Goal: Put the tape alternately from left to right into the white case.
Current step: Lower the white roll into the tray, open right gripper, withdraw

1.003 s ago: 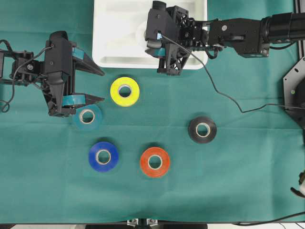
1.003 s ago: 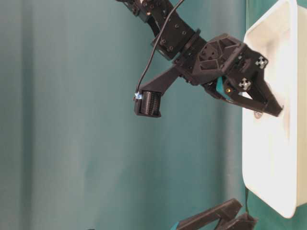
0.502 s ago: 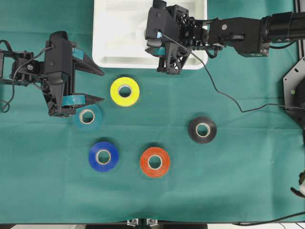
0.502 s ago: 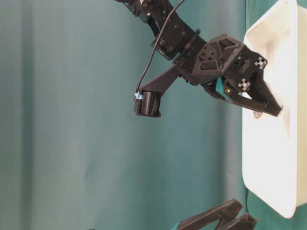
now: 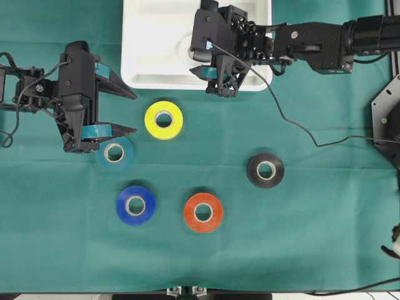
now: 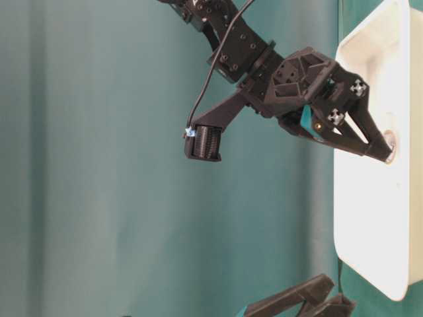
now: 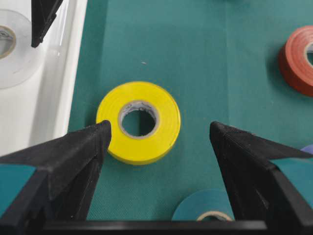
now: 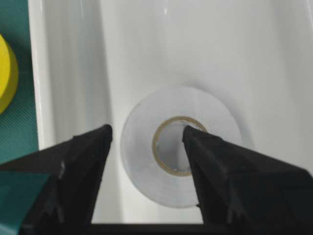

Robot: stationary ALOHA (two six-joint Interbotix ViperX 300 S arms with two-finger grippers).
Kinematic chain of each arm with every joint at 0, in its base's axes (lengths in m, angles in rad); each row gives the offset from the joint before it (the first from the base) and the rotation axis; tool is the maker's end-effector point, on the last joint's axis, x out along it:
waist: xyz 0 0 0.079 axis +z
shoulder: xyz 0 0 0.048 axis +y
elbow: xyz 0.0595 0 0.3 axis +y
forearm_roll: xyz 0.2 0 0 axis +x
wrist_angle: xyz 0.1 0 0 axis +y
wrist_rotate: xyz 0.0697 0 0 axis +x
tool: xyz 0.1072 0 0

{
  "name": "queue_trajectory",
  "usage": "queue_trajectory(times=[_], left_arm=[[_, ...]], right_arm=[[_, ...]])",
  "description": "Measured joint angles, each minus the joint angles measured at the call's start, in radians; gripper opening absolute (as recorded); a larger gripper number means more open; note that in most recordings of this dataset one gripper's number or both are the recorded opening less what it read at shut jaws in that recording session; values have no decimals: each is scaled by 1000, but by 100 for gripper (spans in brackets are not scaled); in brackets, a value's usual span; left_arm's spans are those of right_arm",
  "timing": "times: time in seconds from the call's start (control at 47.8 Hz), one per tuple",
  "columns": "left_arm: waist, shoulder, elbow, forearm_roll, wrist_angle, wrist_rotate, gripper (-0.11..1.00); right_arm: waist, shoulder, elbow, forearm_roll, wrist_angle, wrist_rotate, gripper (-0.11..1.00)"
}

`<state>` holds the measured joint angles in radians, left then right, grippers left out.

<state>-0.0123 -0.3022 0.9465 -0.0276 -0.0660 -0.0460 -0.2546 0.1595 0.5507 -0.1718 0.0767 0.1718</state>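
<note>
A smooth green cloth (image 5: 325, 237) covers the table, and the shallow, glossy white case (image 5: 140, 37) with rounded corners sits at its far edge. Inside lies the white roll (image 8: 181, 149), flat, the right gripper (image 8: 146, 142) standing over it with fingers apart, one in the core. The left gripper (image 7: 159, 134), fingers wide, faces the yellow roll (image 7: 139, 122); teal (image 5: 115, 152), blue (image 5: 135, 205), orange-red (image 5: 203, 212) and black (image 5: 265, 170) rolls lie scattered.

I count six glossy tape rolls: yellow (image 5: 164, 119), teal (image 5: 115, 152), blue (image 5: 135, 204), orange-red (image 5: 203, 212) and black (image 5: 265, 169) on my green cloth, plus white (image 8: 181, 145). One shallow white plastic tray (image 5: 144, 44). Two black grippers.
</note>
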Motion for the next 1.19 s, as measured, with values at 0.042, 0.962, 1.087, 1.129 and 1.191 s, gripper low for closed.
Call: queue_trajectory(times=[0.042,0.962,1.087,1.129,1.191], left_arm=[[0,-2,0,2,0,0,87],[0,-2,2,2,0,2,87],[0,-2,2,2,0,2,87],[0,-2,2,0,0,2,87],[0,0,3,0,0,0,87]], right_arm=[[0,0,0,0,0,0,67],[64,-67,46,0,3,2,67],[106,-87,64,-2,3,2,67],[120,-92,71,-2,3,2,67],[143,-101,78,0,3,2,67]])
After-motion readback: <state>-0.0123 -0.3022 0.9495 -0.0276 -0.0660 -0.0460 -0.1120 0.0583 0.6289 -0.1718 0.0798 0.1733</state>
